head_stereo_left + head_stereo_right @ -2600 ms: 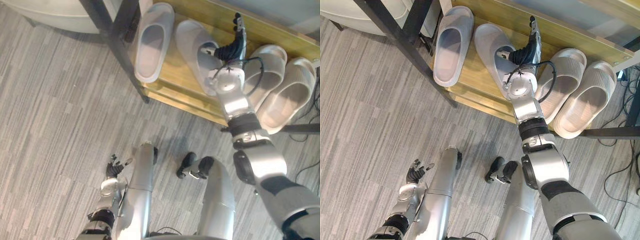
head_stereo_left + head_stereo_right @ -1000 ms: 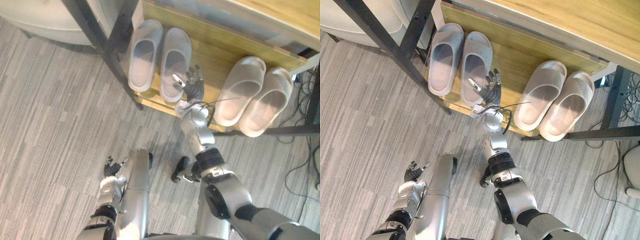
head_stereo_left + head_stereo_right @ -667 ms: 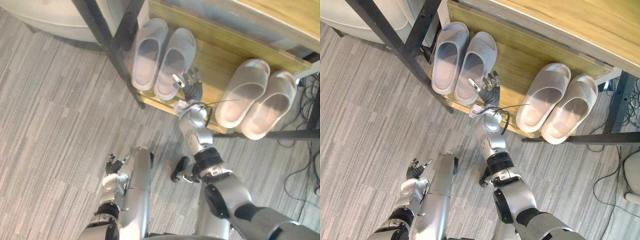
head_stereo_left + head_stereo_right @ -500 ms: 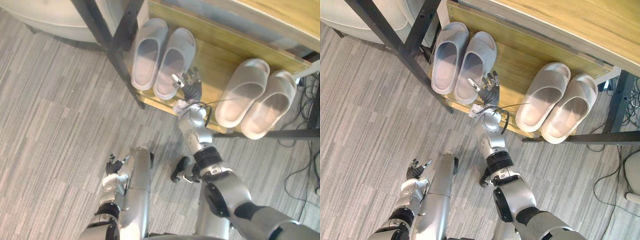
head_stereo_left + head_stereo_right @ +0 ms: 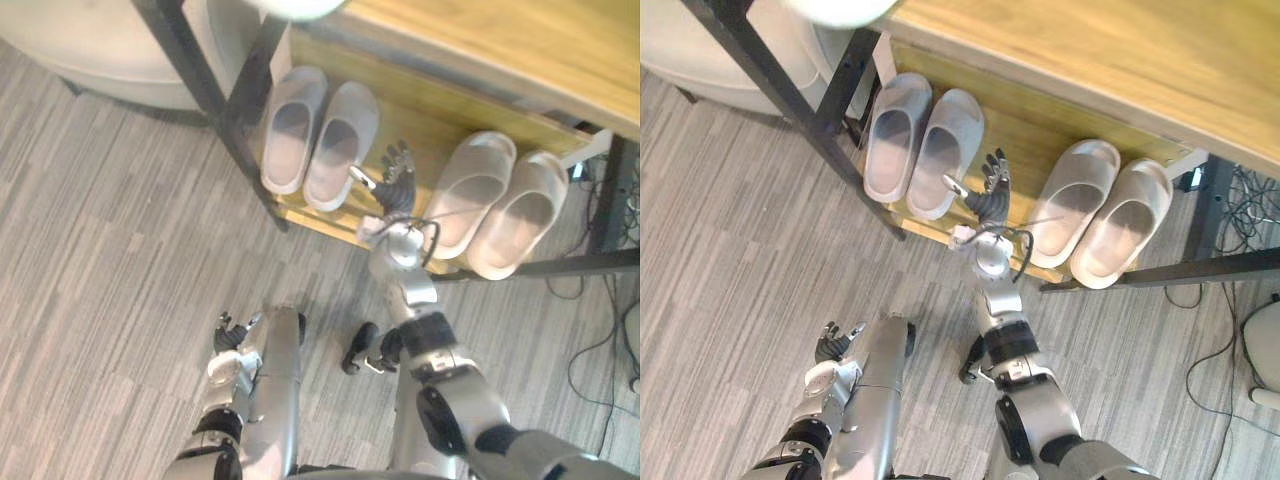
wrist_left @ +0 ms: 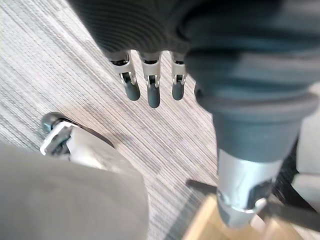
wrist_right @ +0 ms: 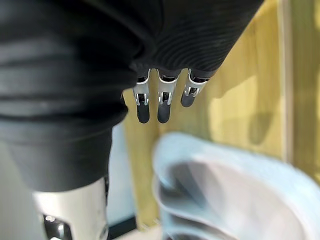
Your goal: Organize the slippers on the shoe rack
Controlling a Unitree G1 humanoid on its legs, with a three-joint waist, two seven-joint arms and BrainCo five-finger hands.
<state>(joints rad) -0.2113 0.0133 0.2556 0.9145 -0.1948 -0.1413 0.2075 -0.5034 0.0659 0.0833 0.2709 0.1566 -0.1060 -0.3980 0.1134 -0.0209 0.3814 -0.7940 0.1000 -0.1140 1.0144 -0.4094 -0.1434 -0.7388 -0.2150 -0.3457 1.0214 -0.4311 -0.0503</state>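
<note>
Two grey slippers (image 5: 293, 143) (image 5: 340, 143) lie side by side at the left end of the wooden rack shelf (image 5: 425, 130), toes inward. A beige pair (image 5: 470, 195) (image 5: 520, 225) lies together at the right end. My right hand (image 5: 395, 188) hovers open over the bare wood between the pairs, just right of the nearer grey slipper and apart from it. In the right wrist view its straight fingers (image 7: 160, 102) point past a grey slipper (image 7: 225, 195). Low beside my body, my left hand (image 5: 232, 338) hangs open over the floor, its fingers (image 6: 150, 85) holding nothing.
A black metal leg (image 5: 215, 100) slants down at the rack's left corner. A wooden top (image 5: 500, 45) overhangs the shelf. A pale rounded object (image 5: 80, 50) sits on the floor at the upper left. Cables (image 5: 620, 300) trail at the right.
The second grey slipper, askew under my right hand 2.6 s ago, now lies straight beside its mate. The hand has drawn off it slightly to the right. The camera has shifted.
</note>
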